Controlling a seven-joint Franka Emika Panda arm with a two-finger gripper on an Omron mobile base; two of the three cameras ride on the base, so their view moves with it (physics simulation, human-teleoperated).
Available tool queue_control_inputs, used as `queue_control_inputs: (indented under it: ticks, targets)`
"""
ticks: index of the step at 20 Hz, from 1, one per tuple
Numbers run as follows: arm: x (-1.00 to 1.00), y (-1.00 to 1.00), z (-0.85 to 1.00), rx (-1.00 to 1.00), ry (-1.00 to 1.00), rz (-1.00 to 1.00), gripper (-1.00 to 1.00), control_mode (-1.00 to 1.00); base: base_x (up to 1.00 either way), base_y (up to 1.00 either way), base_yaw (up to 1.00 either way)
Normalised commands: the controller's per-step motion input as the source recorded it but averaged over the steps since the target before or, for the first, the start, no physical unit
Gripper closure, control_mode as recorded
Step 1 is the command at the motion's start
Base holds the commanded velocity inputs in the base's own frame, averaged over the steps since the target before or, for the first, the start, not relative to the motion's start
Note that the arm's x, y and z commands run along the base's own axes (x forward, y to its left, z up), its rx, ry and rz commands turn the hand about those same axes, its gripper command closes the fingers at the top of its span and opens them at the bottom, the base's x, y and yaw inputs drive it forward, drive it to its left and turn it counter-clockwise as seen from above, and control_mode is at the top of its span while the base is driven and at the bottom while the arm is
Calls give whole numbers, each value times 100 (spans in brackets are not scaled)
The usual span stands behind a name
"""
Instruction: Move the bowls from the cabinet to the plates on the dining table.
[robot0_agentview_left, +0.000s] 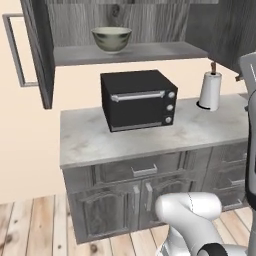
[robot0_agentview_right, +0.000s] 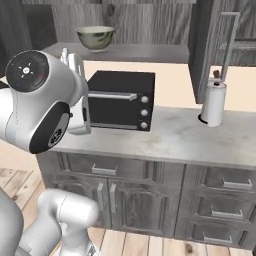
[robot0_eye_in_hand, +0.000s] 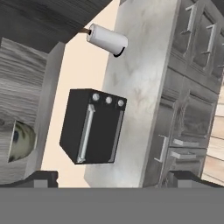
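Rolling sideways, the white arm's tool (robot0_eye_in_hand: 112, 177) faces the black oven (robot0_eye_in_hand: 92, 127) (jaws spread wide, nothing between them). One greenish mottled bowl (robot0_agentview_left: 111, 39) sits on the open dark wood-grain cabinet's shelf (robot0_agentview_left: 150, 51).

The glossy white, rounded robot arm (robot0_agentview_right: 40, 107) has dark grey joint bands and a dark round end cap with small markings; two small dark finger tips (robot0_eye_in_hand: 41, 178) end its gripper.

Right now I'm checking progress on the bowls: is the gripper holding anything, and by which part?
Nothing is held. In the hand view the gripper is open, its fingers wide apart with nothing between them. The greenish bowl sits untouched on the cabinet shelf.
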Motion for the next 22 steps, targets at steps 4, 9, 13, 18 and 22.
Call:
queue_control_inputs:
  ticks: [4,9,13,18,22]
  targets:
    - [0,0,0,0,0,0,-100,100,58,11,0]
    - [0,0,0,0,0,0,-100,100,58,10,0]
    - [0,0,0,0,0,0,-100,100,53,10,0]
    - [0,0,0,0,0,0,-100,100,50,10,0]
    - [0,0,0,0,0,0,-100,100,43,11,0]
